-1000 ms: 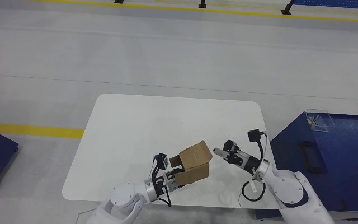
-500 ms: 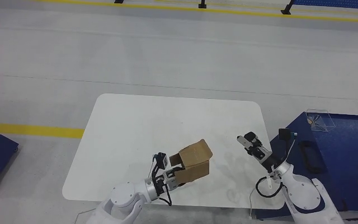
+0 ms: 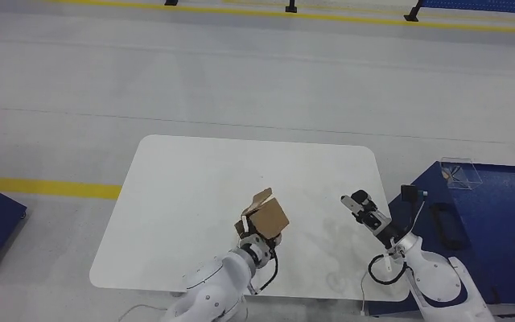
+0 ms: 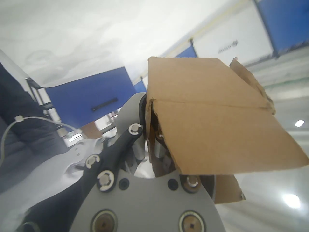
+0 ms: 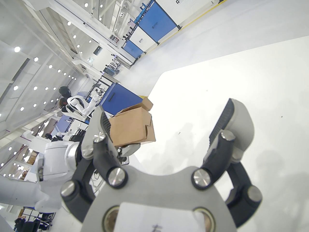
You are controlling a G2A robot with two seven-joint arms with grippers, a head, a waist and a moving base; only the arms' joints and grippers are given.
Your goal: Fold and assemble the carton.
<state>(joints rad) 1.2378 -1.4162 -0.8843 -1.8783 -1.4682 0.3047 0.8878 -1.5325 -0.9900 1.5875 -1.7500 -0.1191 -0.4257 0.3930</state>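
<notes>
Since half a second ago the left arm has swung its wrist round, so the brown cardboard carton (image 3: 265, 216) that lay lengthwise now stands tilted on end over the near middle of the table, while the right arm, which drew away from the carton in the half second before that, has kept its place. Nearest the robot, the left gripper (image 3: 254, 241) sits under the carton and pinches one cardboard wall between its fingers; the left wrist view shows the wall's edge slotted in beside the black finger linkage, with a broad flap (image 4: 229, 141) folding out toward the camera. From the right wrist view the carton hangs clear of the table top, not touching it, with a small loose flap (image 5: 147, 103) sticking out at its upper far corner and more flaps unfolded at its side. Well apart from the carton, over the table's right part, the right gripper (image 5: 166, 117) has its two ribbed fingers (image 5: 228, 114) spread wide with nothing between them. Under both arms lies the white table with rounded corners (image 3: 201, 177). Just beyond its right edge stands a dark blue cabinet (image 3: 475, 209), and on the cabinet's far corner rests a small clear plastic container (image 3: 459, 171). Farther off, a yellow floor line (image 3: 56, 188) runs past the table's left side
</notes>
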